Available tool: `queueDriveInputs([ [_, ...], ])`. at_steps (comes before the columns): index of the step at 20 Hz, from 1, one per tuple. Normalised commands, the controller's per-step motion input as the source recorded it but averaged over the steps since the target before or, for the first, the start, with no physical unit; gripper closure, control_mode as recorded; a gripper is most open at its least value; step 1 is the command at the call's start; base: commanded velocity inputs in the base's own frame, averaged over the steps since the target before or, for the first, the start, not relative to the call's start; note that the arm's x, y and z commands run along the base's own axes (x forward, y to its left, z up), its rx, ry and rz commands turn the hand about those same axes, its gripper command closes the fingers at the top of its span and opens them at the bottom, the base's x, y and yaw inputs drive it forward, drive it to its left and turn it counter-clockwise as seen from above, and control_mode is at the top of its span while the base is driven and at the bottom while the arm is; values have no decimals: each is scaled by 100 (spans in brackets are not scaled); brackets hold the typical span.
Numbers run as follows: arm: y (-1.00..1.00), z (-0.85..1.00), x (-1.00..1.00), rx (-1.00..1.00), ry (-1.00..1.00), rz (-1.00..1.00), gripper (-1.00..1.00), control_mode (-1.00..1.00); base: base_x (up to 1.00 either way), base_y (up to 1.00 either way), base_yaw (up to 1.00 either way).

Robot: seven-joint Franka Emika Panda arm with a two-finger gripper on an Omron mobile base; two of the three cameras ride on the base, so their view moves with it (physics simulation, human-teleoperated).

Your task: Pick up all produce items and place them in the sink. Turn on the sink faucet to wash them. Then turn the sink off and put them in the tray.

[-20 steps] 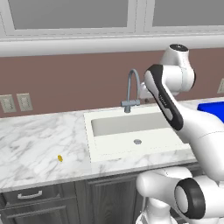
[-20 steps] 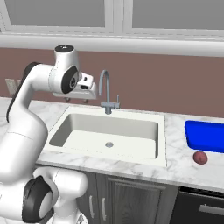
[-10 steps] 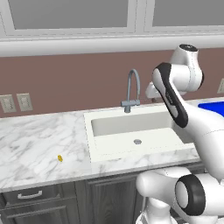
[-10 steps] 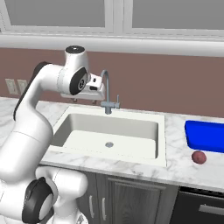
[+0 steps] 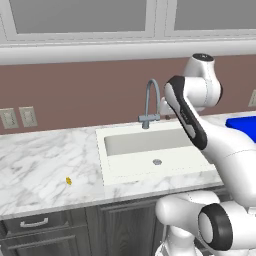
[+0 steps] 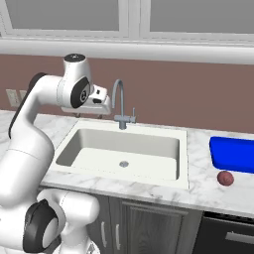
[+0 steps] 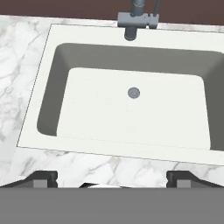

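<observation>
A small dark red produce item (image 6: 225, 178) lies on the marble counter right of the sink (image 6: 183, 149), just in front of the blue tray (image 6: 233, 153). The off-white sink (image 7: 48, 74) is empty, with a round drain (image 7: 134, 92) in its floor. The grey sink faucet (image 6: 121, 104) stands behind it, and its base (image 7: 138, 19) sits at the top of the hand view. My gripper (image 6: 94, 114) hangs high over the sink's left side, pointing down. It is open: the fingertips (image 7: 46, 177) stand wide apart with nothing between them.
A tiny yellow speck (image 5: 68, 181) lies on the counter left of the sink (image 5: 102, 150). Wall outlets (image 5: 17, 117) sit on the brown backsplash. The blue tray's corner (image 5: 242, 125) peeks out behind my arm. Drawers and cabinet doors run below the counter edge.
The arm's upper joints have swung to the right and back again. The jaws have spread slightly wider. The produce item has rolled slightly to the left.
</observation>
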Motion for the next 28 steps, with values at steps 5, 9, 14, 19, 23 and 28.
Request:
queueDriveInputs([
  [5,0,-3,0,0,0,0,-100,-100,0,0,0],
  [9,-2,-3,0,0,0,0,-100,-100,0,0,0],
  [14,-18,-3,0,0,0,-1,-100,100,0,-10,0],
  [19,0,0,0,0,0,0,-100,100,0,-61,0],
  [23,0,0,0,0,0,0,-100,100,0,-59,0],
  [28,0,0,0,0,0,0,-100,100,8,-54,0],
])
